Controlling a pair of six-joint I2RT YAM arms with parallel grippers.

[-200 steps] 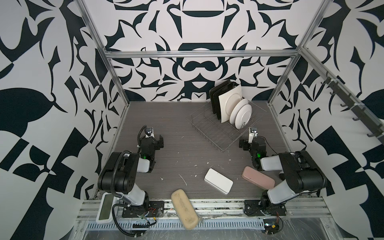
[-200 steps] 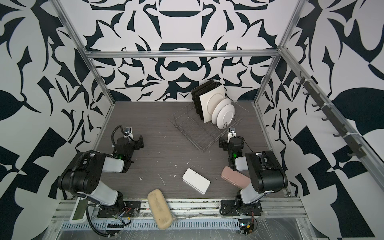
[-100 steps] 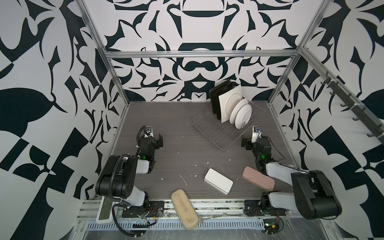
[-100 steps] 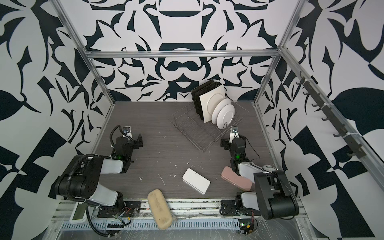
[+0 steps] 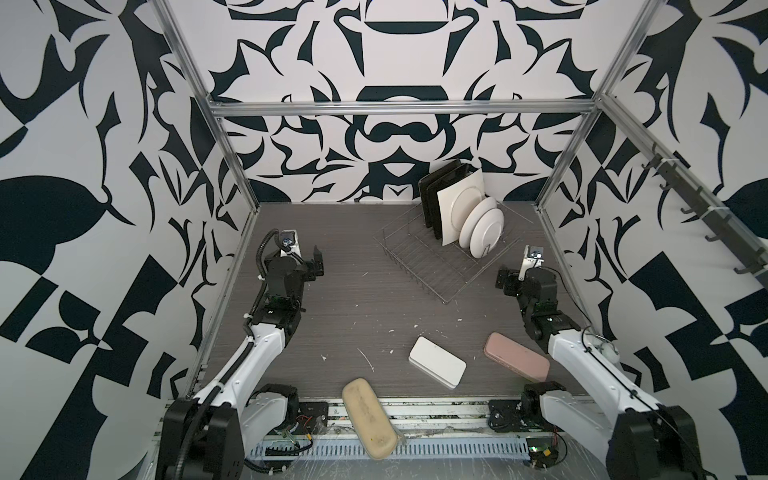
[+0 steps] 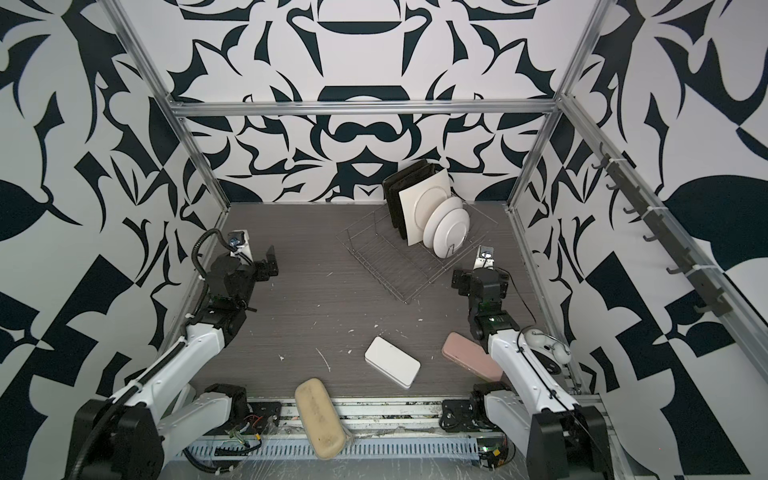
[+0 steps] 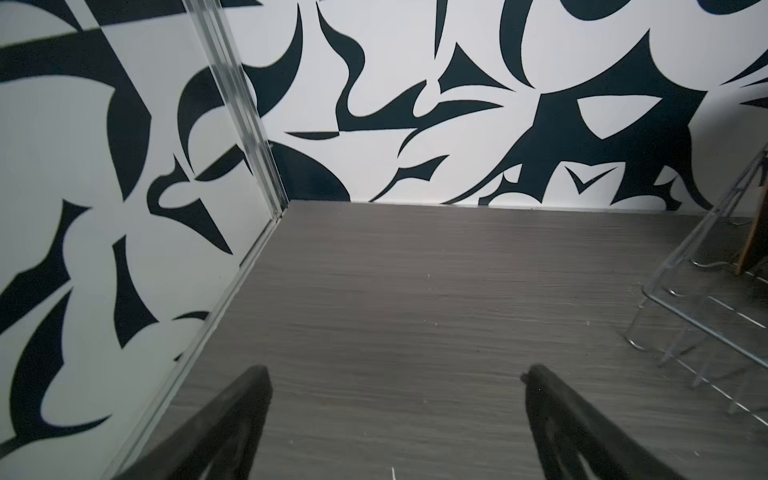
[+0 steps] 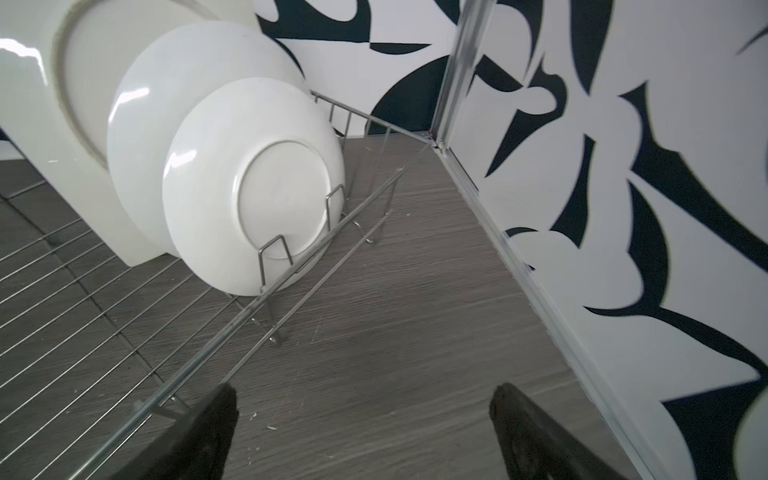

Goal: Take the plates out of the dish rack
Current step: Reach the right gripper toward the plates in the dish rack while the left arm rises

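eyeing the front plate (image 8: 249,187) in the dish rack (image 8: 199,351): stiff, brittle, probably slippery; i'd pinch its upper rim. right hand (image 8: 365,395) and left hand (image 7: 399,374) gape empty.

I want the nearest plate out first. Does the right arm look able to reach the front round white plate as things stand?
Probably yes. The right hand is open and empty beside the dish rack, and the front round plate stands outermost, with only the rack's low wire side before it.
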